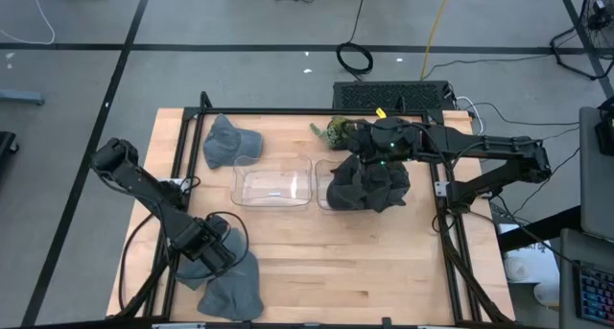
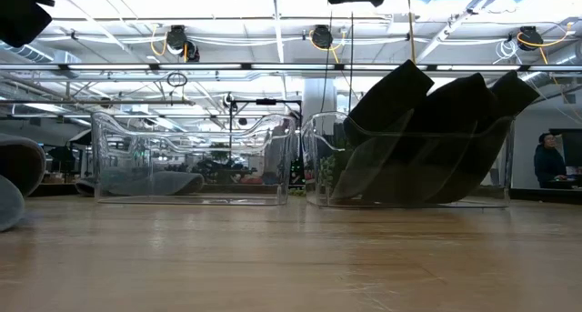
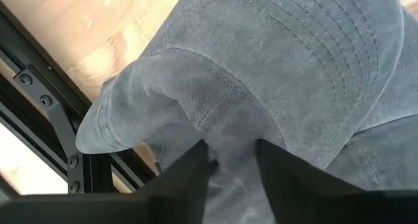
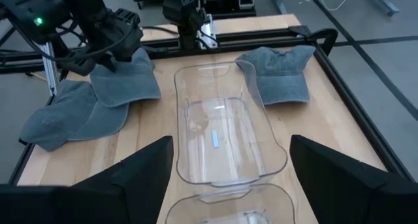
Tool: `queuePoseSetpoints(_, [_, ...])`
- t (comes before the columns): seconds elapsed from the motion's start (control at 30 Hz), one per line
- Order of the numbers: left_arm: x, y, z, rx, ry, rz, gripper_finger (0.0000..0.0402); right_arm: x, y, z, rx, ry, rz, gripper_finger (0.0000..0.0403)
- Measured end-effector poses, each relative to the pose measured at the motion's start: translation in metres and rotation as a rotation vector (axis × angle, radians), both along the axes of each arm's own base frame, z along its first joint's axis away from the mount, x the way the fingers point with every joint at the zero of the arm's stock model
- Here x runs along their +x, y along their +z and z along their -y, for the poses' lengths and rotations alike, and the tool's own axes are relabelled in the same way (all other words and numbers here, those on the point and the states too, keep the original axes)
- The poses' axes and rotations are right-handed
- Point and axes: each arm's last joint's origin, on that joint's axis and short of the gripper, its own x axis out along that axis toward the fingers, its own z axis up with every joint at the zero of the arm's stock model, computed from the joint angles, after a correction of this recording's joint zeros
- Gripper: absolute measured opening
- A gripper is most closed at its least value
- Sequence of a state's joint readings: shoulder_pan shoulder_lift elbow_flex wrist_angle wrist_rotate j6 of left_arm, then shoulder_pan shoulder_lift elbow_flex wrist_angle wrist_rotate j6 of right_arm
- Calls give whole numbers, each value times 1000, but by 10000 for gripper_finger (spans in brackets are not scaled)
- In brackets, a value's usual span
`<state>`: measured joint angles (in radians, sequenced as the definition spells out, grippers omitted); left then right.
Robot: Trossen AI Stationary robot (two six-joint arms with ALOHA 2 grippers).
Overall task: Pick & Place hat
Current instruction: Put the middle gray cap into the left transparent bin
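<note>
Two grey hats lie overlapping at the table's near left corner, the upper one [image 1: 226, 247] partly on the lower one [image 1: 235, 291]. My left gripper [image 3: 232, 152] stands over the upper hat [image 4: 124, 77], pointing down and closing on its cloth. A third grey hat [image 1: 230, 142] lies flat at the far left. My right gripper [image 4: 228, 185] hangs open and holds nothing, above the clear bin [image 1: 336, 199] of dark hats [image 2: 427, 135]. My left gripper is about to pinch a raised fold of the upper grey hat's crown [image 3: 225, 129] between its two fingers. They come from above, pointing down. The hat lies on the table and partly on the other grey hat, its brim [image 3: 339, 48] spread flat beyond the fingers.
An empty clear bin [image 1: 273, 183] stands mid-table beside the bin of dark hats. A black frame rail [image 3: 59, 129] runs close along the hats at the table's left edge. A green object [image 1: 331, 129] lies at the far edge. Bare wood [image 1: 365, 262] fills the near right.
</note>
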<state>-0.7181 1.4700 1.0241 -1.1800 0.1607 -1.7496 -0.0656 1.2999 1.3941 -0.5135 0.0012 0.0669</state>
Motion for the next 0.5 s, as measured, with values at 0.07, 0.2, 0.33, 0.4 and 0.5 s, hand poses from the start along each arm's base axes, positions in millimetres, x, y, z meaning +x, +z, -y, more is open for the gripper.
queuePoseSetpoints(0.07, [0,0,0,-3,-15,5,89,1,1,0,-1,-1,14,293])
queuePoseSetpoints(0.2, [0,0,0,-3,-21,8,12,1,3,0,-9,2,33,293])
queuePoseSetpoints(0.33, [0,0,0,2,-21,7,7,1,3,0,-13,4,33,293])
queuePoseSetpoints(0.4, [0,0,0,2,-21,5,5,1,3,0,-13,4,33,293])
queuePoseSetpoints(0.5, [-2,0,-1,8,-20,-19,4,1,3,0,-13,4,33,293])
